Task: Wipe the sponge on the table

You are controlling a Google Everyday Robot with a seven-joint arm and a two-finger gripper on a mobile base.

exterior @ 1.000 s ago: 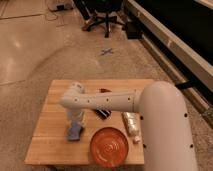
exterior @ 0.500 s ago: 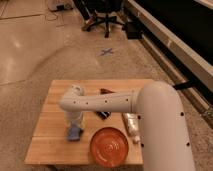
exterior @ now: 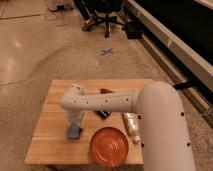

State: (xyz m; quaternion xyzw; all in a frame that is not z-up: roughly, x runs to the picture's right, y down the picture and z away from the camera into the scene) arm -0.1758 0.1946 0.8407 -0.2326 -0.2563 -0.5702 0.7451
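The light-blue sponge (exterior: 74, 133) lies on the left half of the light-wood table (exterior: 47, 145). My white arm reaches in from the right, and the gripper (exterior: 75, 125) points straight down onto the top of the sponge, shut on it. The gripper hides the sponge's upper part.
An orange plate (exterior: 109, 146) sits at the table's front edge, right of the sponge. A black ridged bar (exterior: 103, 114) lies under my arm, a pale packet (exterior: 131, 125) sits further right, and a reddish object (exterior: 105, 91) lies near the back. Beyond the table stands an office chair (exterior: 105, 15).
The gripper has settled lower onto the sponge and closed on it. The sponge and the other things stay where they were.
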